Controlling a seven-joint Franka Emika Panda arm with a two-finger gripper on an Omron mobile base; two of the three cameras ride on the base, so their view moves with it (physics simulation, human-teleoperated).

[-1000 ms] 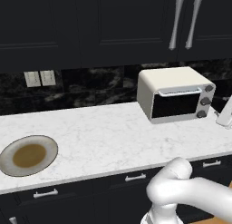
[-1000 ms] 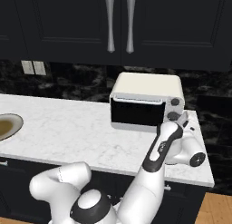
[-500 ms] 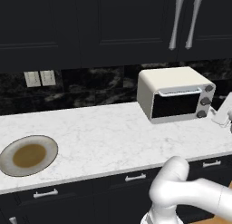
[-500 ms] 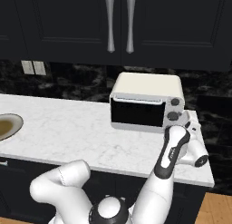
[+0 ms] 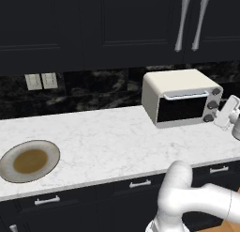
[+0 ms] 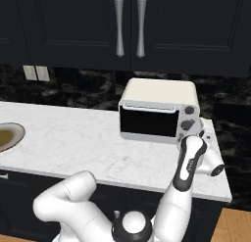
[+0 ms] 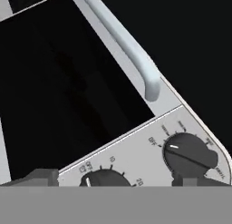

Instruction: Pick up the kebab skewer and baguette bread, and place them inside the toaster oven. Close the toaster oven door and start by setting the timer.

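gripper [image 7: 120, 177] wide open (nothing held), at toaster oven [image 7: 149, 150] knobs

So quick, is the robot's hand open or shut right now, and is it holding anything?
Gripper: open and holding nothing, right up close to the toaster oven's knobs.

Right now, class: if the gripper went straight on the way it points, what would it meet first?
Probably the toaster oven's knob panel: the gripper, fingers open, faces the knobs beside the closed toaster oven door. How far off it is remains unclear.
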